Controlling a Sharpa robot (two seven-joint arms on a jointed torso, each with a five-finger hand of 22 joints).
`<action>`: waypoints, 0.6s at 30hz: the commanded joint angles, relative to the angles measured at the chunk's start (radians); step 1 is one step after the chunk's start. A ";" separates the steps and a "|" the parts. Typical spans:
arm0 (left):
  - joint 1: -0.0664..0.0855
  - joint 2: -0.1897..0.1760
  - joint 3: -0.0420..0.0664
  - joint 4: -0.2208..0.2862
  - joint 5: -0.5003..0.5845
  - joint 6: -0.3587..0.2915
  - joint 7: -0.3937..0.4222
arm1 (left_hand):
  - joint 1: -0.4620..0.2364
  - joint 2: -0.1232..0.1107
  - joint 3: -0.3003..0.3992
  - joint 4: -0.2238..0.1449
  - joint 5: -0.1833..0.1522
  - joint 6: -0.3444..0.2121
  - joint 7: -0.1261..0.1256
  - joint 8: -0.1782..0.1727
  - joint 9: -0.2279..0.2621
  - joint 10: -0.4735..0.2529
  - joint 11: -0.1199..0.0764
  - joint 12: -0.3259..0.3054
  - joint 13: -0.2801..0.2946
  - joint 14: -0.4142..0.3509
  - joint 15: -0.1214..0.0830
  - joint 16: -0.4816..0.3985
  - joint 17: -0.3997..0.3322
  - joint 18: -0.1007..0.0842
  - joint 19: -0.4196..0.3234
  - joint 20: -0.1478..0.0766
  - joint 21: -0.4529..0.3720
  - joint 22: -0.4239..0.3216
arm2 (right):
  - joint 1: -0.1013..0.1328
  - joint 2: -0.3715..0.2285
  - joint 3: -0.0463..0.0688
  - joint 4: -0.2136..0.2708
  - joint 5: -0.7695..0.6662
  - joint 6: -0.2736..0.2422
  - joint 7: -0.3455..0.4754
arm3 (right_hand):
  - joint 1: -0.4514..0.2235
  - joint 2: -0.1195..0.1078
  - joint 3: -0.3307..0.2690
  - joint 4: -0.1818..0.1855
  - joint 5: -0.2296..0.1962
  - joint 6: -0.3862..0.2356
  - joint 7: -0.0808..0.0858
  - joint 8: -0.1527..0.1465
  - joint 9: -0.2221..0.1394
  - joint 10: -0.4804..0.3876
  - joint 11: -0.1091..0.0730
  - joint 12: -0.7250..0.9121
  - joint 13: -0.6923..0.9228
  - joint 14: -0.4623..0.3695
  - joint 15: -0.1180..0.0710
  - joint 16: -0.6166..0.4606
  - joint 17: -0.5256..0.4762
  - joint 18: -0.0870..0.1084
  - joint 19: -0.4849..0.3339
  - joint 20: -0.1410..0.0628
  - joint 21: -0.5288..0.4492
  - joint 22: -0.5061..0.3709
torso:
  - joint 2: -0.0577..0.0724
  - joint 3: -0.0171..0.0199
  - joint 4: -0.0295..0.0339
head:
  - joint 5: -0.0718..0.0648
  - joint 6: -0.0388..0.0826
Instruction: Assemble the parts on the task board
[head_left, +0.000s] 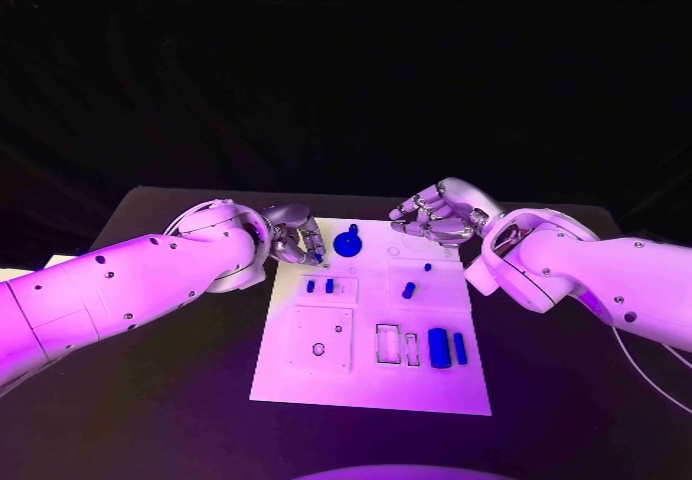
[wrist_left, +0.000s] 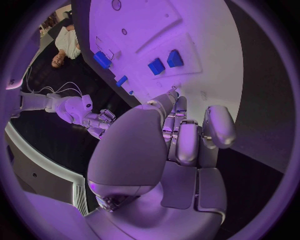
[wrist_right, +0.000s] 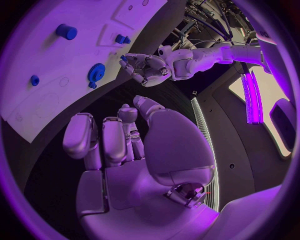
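Observation:
The white task board (head_left: 368, 375) lies in the middle of the black table. A blue gear (head_left: 348, 241) sits at its far end, and two small blue pegs (head_left: 319, 285) stand left of centre. A small blue piece (head_left: 408, 291) lies near the middle, and two blue blocks (head_left: 447, 348) stand at the near right. My left hand (head_left: 296, 237) hovers at the board's far left edge beside the gear, fingers partly closed (wrist_left: 181, 140) and holding a small blue piece. My right hand (head_left: 437, 217) hangs over the far right corner, holding nothing (wrist_right: 119, 145).
Several rectangular slots (head_left: 391, 343) and a square recess with a small hole (head_left: 319, 338) mark the board's near half. Black table (head_left: 173, 400) surrounds the board. Both white forearms flank the board's far half. In the right wrist view the gear (wrist_right: 95, 72) lies close to my left hand (wrist_right: 147, 69).

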 joint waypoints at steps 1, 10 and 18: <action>-0.004 0.012 -0.003 -0.008 0.002 0.015 0.005 | -0.008 0.000 0.005 -0.001 -0.002 0.006 0.000 -0.003 -0.001 0.008 0.000 -0.005 -0.001 0.004 0.002 -0.001 -0.001 -0.013 0.002 0.000 0.000 0.048 | -0.001 0.002 0.000 0.001 -0.009 0.004 0.007 | -0.001 0.008 0.002 0.004 0.003 -0.006 0.000 -0.001 0.002 -0.004 -0.001 0.001 0.001 0.026 0.007 -0.003 0.001 0.011 -0.007 0.000 -0.006 0.001 | 0.000 0.0001 0.0009 | -0.001 -0.001; -0.011 0.031 -0.008 -0.022 -0.015 0.006 0.007 | -0.009 0.000 0.006 -0.001 -0.002 0.006 0.000 -0.004 -0.001 0.009 0.000 -0.006 -0.001 0.003 0.002 -0.002 -0.003 -0.013 0.001 0.000 -0.002 0.048 | -0.001 0.003 0.000 0.001 -0.009 0.004 0.007 | -0.001 0.008 0.002 0.004 0.003 -0.006 0.000 -0.001 0.002 -0.004 -0.001 0.001 0.001 0.026 0.007 -0.003 0.001 0.011 -0.007 0.000 -0.006 0.001 | -0.001 0.0015 -0.0003 | -0.003 -0.003; -0.013 0.046 -0.009 -0.034 -0.021 0.002 0.005 | -0.010 0.001 0.008 -0.002 -0.002 0.009 0.000 -0.004 -0.001 0.012 -0.001 -0.007 0.000 0.002 0.002 -0.003 -0.004 -0.013 0.001 0.000 -0.001 0.048 | -0.001 0.003 0.000 0.002 -0.009 0.002 0.007 | -0.002 0.009 0.001 0.006 0.006 -0.005 0.000 -0.001 0.002 -0.004 -0.001 0.001 0.001 0.027 0.007 -0.004 0.001 0.012 -0.007 0.000 -0.007 0.000 | -0.001 0.0009 0.0003 | -0.002 -0.004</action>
